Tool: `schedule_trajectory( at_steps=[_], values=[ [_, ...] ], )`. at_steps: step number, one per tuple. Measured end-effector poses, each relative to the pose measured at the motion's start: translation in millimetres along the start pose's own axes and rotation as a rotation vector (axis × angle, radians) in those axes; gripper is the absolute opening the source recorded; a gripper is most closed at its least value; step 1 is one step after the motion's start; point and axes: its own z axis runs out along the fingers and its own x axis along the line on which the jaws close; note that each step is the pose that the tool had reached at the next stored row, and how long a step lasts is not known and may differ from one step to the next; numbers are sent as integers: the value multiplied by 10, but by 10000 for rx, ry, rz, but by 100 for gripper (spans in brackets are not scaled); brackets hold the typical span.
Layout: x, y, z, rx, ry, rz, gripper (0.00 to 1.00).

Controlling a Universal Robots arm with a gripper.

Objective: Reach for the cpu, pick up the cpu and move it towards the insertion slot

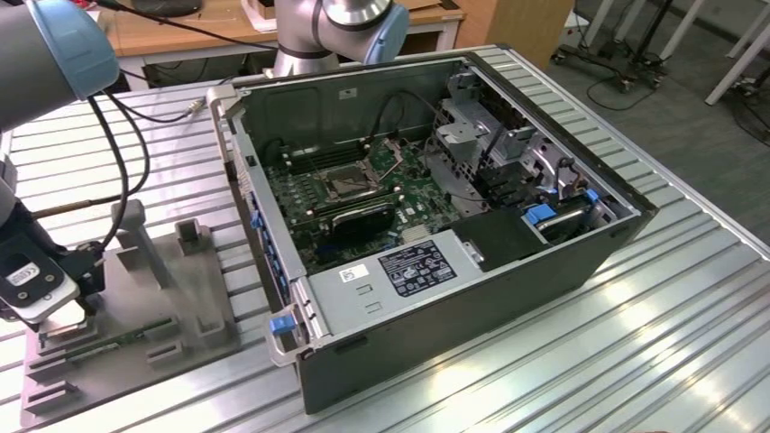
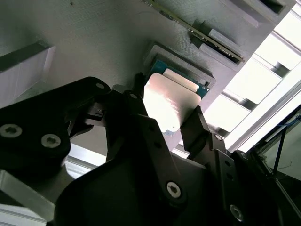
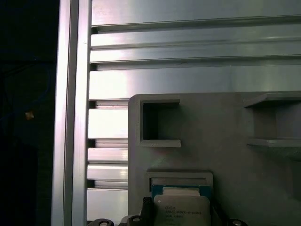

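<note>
The gripper (image 2: 167,101) is down over the cpu (image 2: 175,96), which lies in the grey tray's (image 1: 205,302) recess at eight o'clock from the computer case (image 1: 529,289). Whether it grips the cpu cannot be told.

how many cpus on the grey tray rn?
1. The cpu sits in a square recess of the tray, at the gripper. In the exterior view the arm covers part of the tray, so another could be hidden.

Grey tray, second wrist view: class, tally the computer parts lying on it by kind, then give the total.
CPU: 1
Memory stick: 1
Total: 2
</note>
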Motion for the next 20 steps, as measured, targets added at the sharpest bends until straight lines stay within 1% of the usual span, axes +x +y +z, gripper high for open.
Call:
schedule_trajectory(
  at_steps=[9,13,20],
  values=[
    [-1,0,-12,1,2,0,55],
    [-1,2,-48,1,1,0,55],
    [-1,5,-134,1,1,0,55]
  ],
)
